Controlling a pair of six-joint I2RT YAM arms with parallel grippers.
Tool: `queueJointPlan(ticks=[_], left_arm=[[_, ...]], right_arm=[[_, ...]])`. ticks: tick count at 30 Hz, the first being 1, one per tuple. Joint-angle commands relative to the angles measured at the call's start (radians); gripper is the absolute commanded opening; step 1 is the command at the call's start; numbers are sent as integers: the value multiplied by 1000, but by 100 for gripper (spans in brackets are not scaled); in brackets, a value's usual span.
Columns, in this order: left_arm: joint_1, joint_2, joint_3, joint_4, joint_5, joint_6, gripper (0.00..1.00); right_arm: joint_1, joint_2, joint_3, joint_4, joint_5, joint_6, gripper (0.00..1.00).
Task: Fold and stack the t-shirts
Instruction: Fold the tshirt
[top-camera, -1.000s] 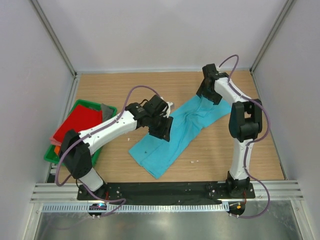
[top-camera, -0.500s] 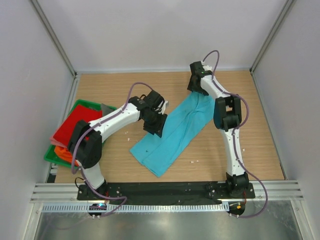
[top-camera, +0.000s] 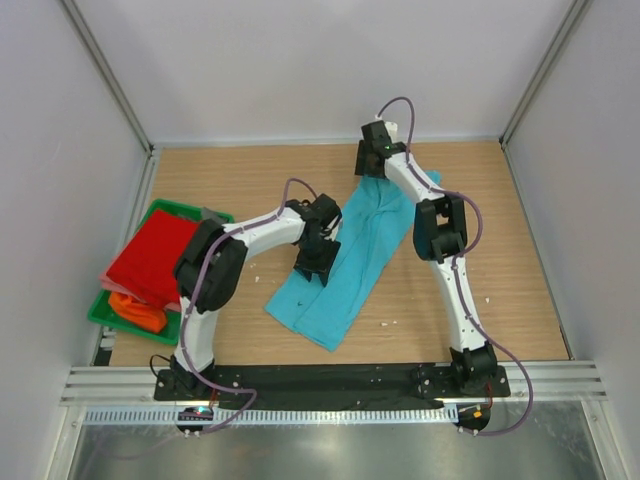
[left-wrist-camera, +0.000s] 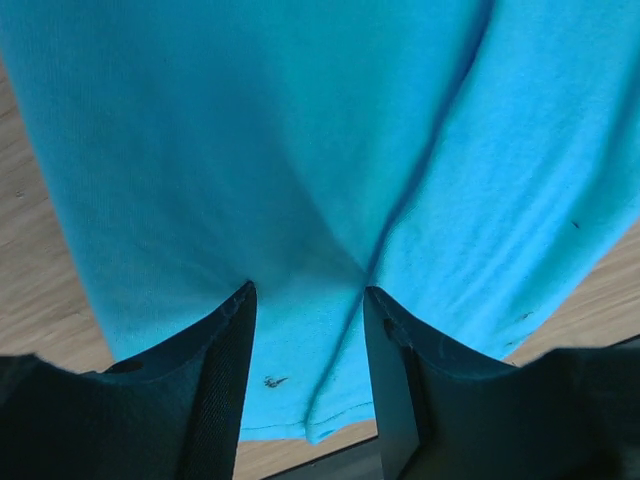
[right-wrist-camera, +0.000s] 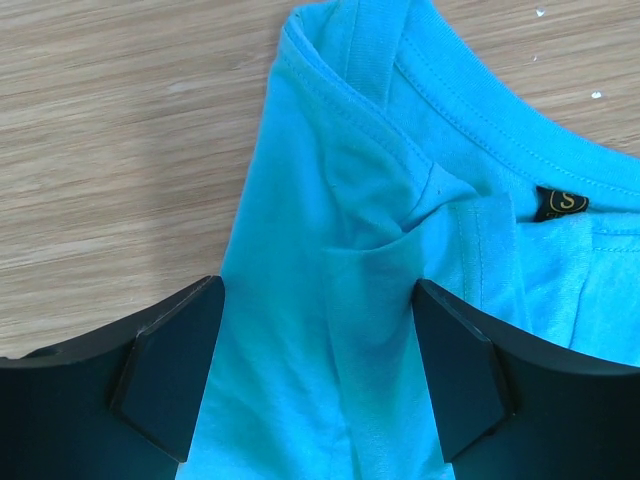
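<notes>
The turquoise-blue t-shirt lies in a long strip on the wooden table. Its dark neck label bears a gold "S", and anything smaller is unreadable. The left gripper and right gripper hover over it with fingers apart, the right one at the collar.

The soft orange cloth t-shirt is mostly hidden under the soft red cloth t-shirt in the green plastic tray.

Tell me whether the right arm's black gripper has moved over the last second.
Yes: the right gripper slid left along the wooden table's far edge, away from the grey metal rear-right corner post.
</notes>
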Motion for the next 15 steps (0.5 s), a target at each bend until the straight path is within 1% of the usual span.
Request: queueJointPlan(ticks=[1, 4, 5, 7, 10, 13, 15], left_arm=[[-34, 13, -77, 8, 25, -71, 49], [-58, -23, -169, 61, 43, -140, 49], [-70, -33, -186, 81, 74, -174, 49], [-82, -44, -224, 101, 89, -208, 48], [-146, -64, -229, 133, 103, -245, 48], [-182, -69, -217, 150, 125, -295, 47], [-186, -82, -214, 164, 123, -312, 47]], right_arm=[[-3, -20, 43, 27, -21, -18, 82], [-3, -17, 45, 41, -30, -17, 82], [-3, -14, 54, 44, -34, -18, 82], [-3, -3, 75, 44, -39, -18, 82], [-3, 7, 92, 56, -76, -23, 82], [-3, 6, 103, 68, -91, -26, 82], [-3, -3, 129, 59, -97, -21, 82]])
